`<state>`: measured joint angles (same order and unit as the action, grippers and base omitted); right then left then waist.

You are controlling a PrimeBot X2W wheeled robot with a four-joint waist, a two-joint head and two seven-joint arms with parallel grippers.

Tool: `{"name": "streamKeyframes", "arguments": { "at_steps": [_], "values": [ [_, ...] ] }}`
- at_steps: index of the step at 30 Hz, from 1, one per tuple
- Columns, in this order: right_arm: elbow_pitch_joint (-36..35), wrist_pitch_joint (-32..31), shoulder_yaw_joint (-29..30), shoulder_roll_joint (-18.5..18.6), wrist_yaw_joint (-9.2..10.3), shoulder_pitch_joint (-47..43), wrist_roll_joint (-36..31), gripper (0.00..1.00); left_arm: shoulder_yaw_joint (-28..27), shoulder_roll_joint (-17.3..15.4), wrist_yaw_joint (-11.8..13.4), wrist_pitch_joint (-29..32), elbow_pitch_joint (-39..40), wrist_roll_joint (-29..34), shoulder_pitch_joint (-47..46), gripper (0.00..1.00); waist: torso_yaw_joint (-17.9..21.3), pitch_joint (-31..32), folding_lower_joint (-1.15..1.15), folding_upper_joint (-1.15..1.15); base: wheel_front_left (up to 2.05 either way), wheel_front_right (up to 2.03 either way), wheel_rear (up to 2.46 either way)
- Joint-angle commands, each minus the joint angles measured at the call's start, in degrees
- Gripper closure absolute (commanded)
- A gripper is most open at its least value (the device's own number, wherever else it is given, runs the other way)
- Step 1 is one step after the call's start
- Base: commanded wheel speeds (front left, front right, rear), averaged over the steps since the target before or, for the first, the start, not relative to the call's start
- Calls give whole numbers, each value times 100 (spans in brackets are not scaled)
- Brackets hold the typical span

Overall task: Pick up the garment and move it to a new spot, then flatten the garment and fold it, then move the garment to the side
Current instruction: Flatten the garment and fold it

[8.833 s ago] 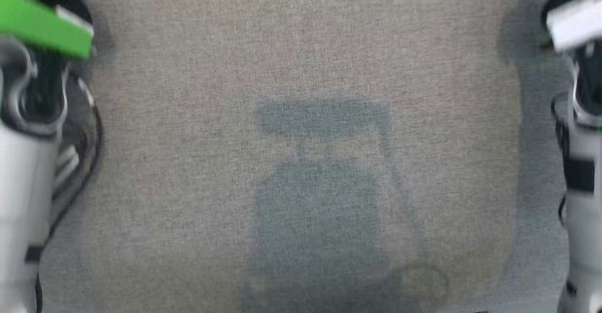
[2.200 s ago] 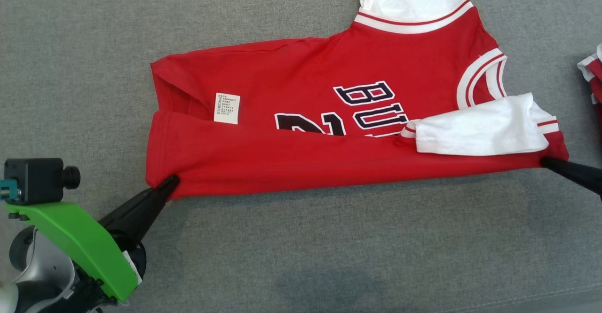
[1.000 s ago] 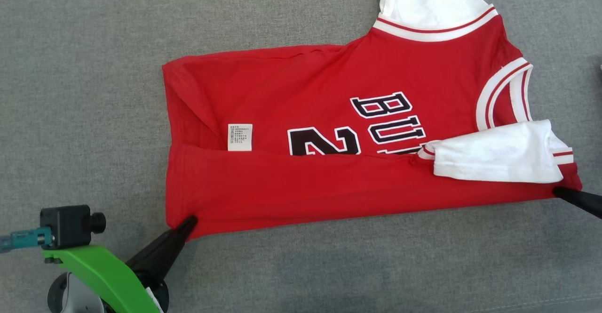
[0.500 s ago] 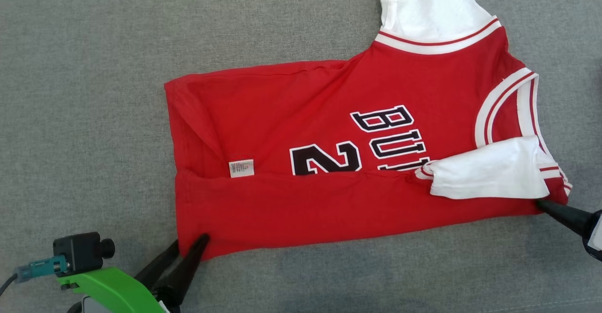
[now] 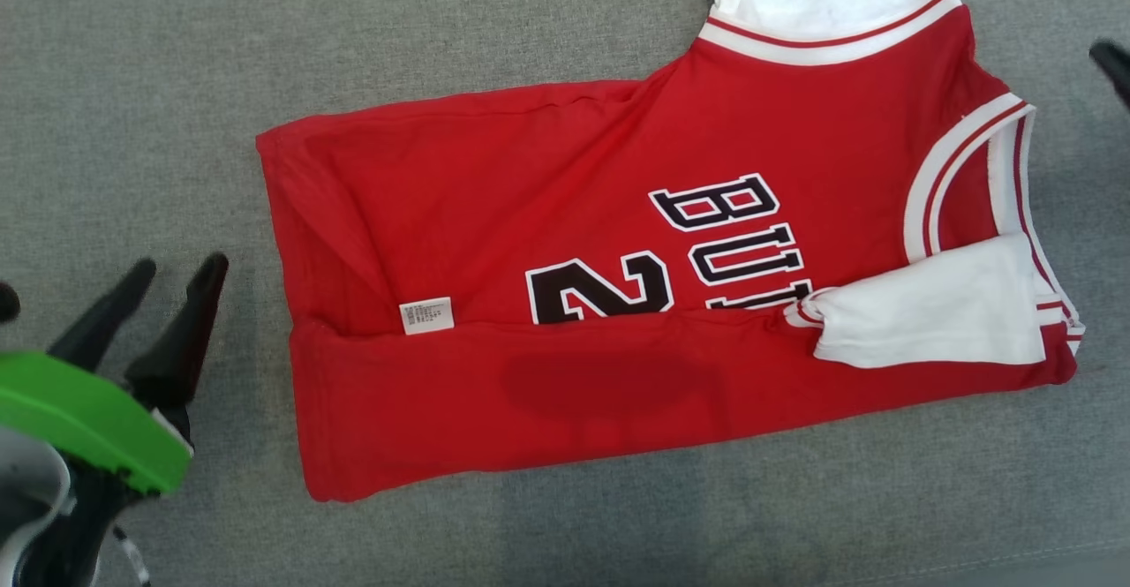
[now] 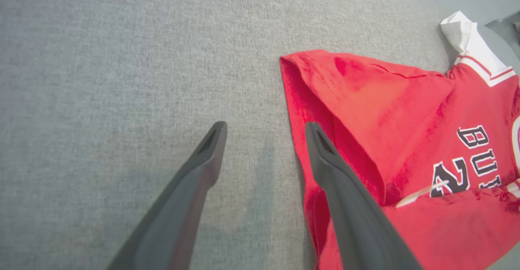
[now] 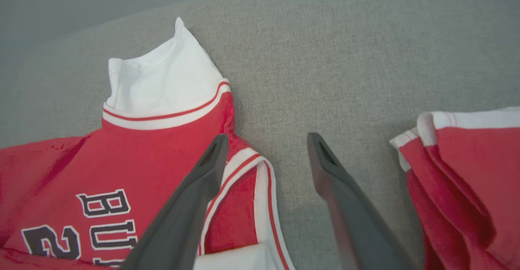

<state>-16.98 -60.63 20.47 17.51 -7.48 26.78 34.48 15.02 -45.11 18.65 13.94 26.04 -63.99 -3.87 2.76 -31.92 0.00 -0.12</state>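
Right wrist view: two red garments [image 7: 134, 160] [image 7: 467, 172]

Left hand [image 6: 265, 127], right hand [image 7: 267, 137] splayed, empty?

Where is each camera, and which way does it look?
Head view: on the head, looking down at the red-and-white jersey on grey fabric; left tool lower left.
Left wrist view: on that wrist, along its tool toward the jersey's hem.
Right wrist view: on that wrist, along the right tool toward the collar.
All three share the jersey's "BU" lettering.
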Motion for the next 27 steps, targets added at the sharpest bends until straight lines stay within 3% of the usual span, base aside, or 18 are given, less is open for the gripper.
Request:
{"name": "streamKeyframes", "arguments": {
  "at_steps": [1, 6, 12, 20, 27],
  "values": [
    [321, 533, -343, 90, -2, 530, -266, 0, 98, 2, -24, 172, -131, 154, -639, 0, -56, -290, 0, 12, 0, 0, 0],
    [1363, 1534, -1094, -6, -2, 1641, -831, 0, 630, 480, -116, 606, -685, 253, -1946, 0, -199, -596, 0, 12, 0, 0, 0],
    [2261, 1885, -1542, -71, -2, 2478, -1152, 0, 1149, 829, -311, 893, -1268, 507, -2762, 0, -430, -728, 0, 12, 0, 0, 0],
    [3200, 1812, -1802, -73, -2, 3216, -1342, 0, 1598, 1002, -646, 1219, -1683, 606, -3244, 0, -785, -647, 0, 12, 0, 0, 0],
    [3468, 1553, -1814, 18, -2, 3315, -1501, 0, 1796, 1186, -839, 1401, -1881, 522, -3483, 0, -891, -640, 0, 12, 0, 0, 0]
  ]
}}
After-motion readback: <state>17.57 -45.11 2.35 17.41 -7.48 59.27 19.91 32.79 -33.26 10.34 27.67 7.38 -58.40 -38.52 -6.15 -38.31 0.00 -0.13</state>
